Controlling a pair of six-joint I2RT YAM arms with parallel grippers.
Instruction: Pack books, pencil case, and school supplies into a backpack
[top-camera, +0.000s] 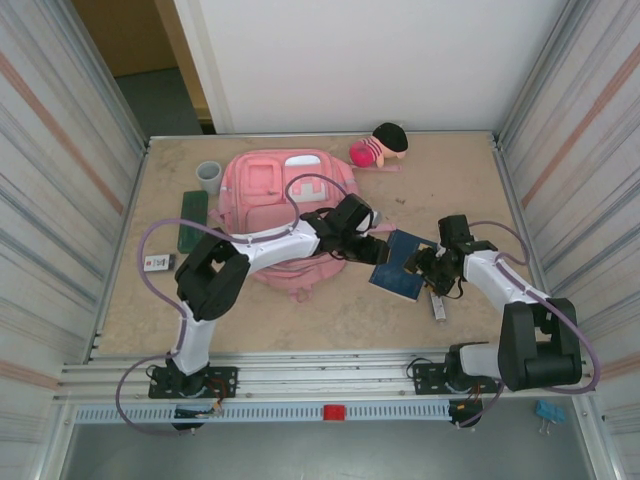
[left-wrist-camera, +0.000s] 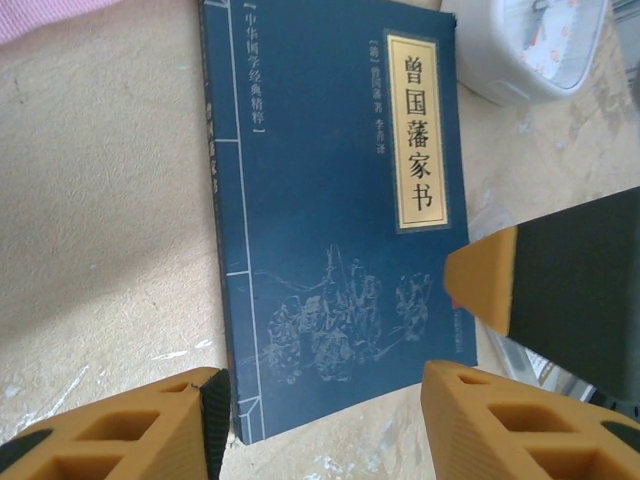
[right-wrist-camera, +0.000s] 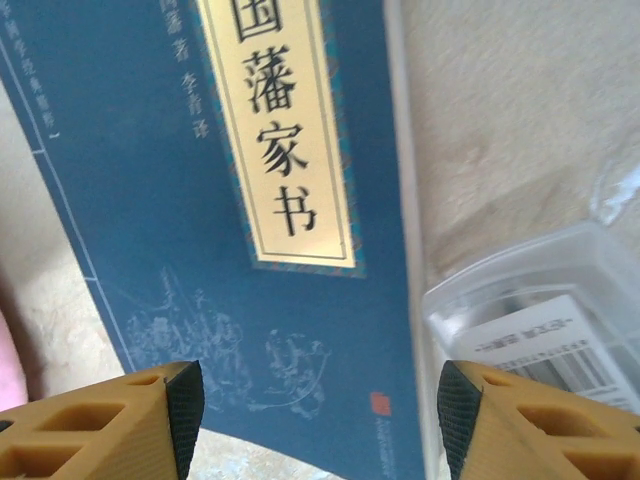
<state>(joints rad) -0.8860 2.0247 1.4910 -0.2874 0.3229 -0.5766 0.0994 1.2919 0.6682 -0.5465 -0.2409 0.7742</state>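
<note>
Blue softcover book (top-camera: 400, 266): thin, light, bendy, slick cover. It lies flat on the table (top-camera: 300, 315), just beside the backpack (top-camera: 275, 190). I judge a long edge the best hold. The left gripper (left-wrist-camera: 320, 392) and right gripper (right-wrist-camera: 320, 388) hover over it, jaws parted and holding nothing.

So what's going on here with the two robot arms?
Both arms are reaching over a blue book that lies on the table, right next to the pink backpack. The left gripper and the right gripper are both open over the book, and neither looks to have grabbed it. The green pencil case lies on the backpack's other side, not packed yet.
</note>
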